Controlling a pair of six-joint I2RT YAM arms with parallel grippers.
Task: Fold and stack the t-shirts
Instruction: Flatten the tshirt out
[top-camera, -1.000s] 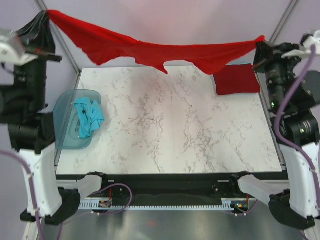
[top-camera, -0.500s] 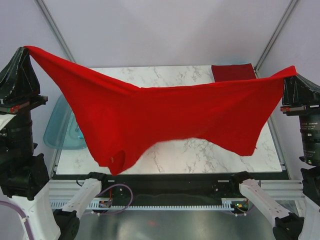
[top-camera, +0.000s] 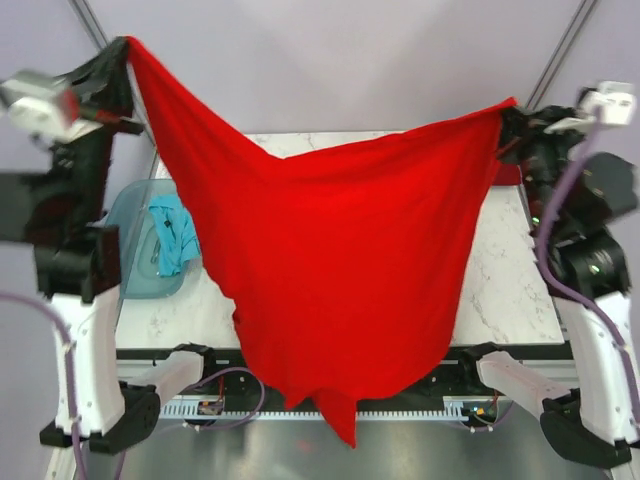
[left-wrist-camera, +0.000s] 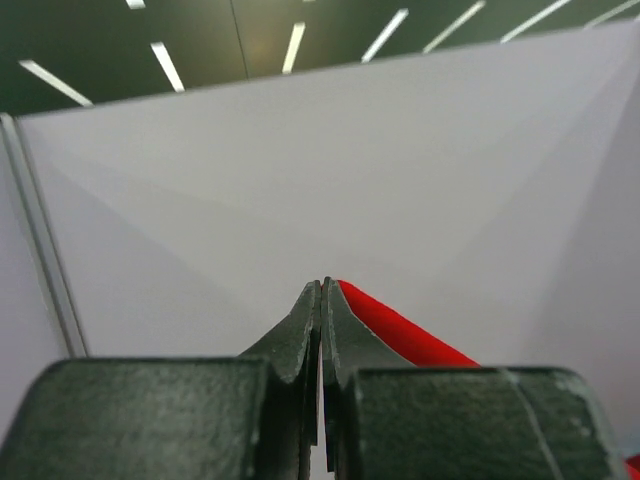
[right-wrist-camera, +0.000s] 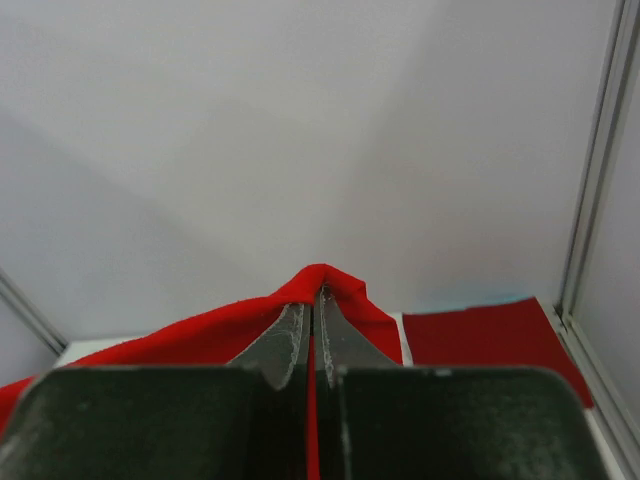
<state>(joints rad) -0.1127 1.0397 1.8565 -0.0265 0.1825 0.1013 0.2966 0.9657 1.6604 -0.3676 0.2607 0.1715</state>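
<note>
A large red t-shirt hangs spread between my two raised grippers and drapes down over the table's front edge. My left gripper is shut on its upper left corner; in the left wrist view the jaws are closed with red cloth beside them. My right gripper is shut on the upper right corner; the right wrist view shows red cloth pinched over the fingertips. A folded dark red shirt lies at the table's back right, mostly hidden in the top view.
A translucent blue bin at the table's left holds a crumpled teal shirt. The marble table shows at the back, right and left of the hanging shirt. Frame posts stand at the back corners.
The shirt went from stretched along the back of the table, to lifted wide toward the camera, to hanging long past the front edge. Both grippers kept their hold and ended slightly lower.
</note>
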